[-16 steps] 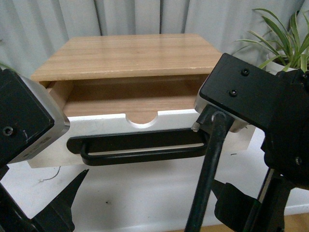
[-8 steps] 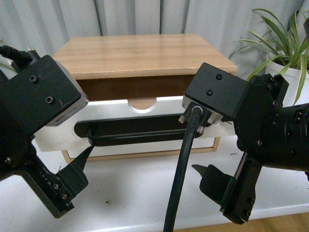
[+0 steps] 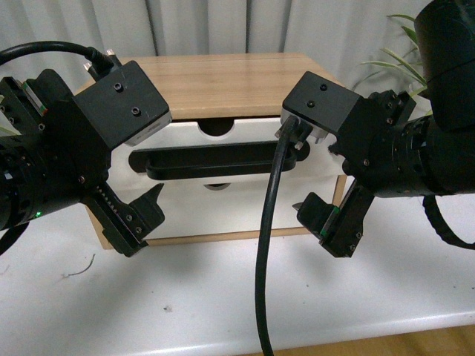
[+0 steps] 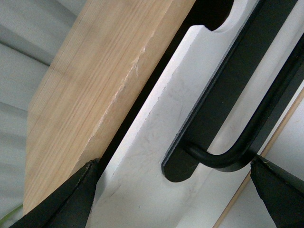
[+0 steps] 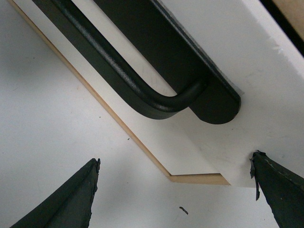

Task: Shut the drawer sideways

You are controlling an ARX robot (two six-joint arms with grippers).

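Your left gripper (image 4: pixel 173 164) and right gripper (image 5: pixel 175 158) hang wide open and empty before the drawer (image 3: pixel 185 137), nearly flush in its wooden cabinet (image 3: pixel 223 81), where a careless sweep snagging the black handle (image 3: pixel 215 159) could drag it out.

A pale grey curtain (image 3: pixel 223 26) hangs in soft folds across the whole back wall. In front of it, a light wood cabinet (image 3: pixel 223 81) sits on a white counter (image 3: pixel 185 297). A leafy green plant (image 3: pixel 397 67) peeks in at the right. A strip of wooden floor (image 3: pixel 401 347) shows below the counter's near edge. The light is even and flat.
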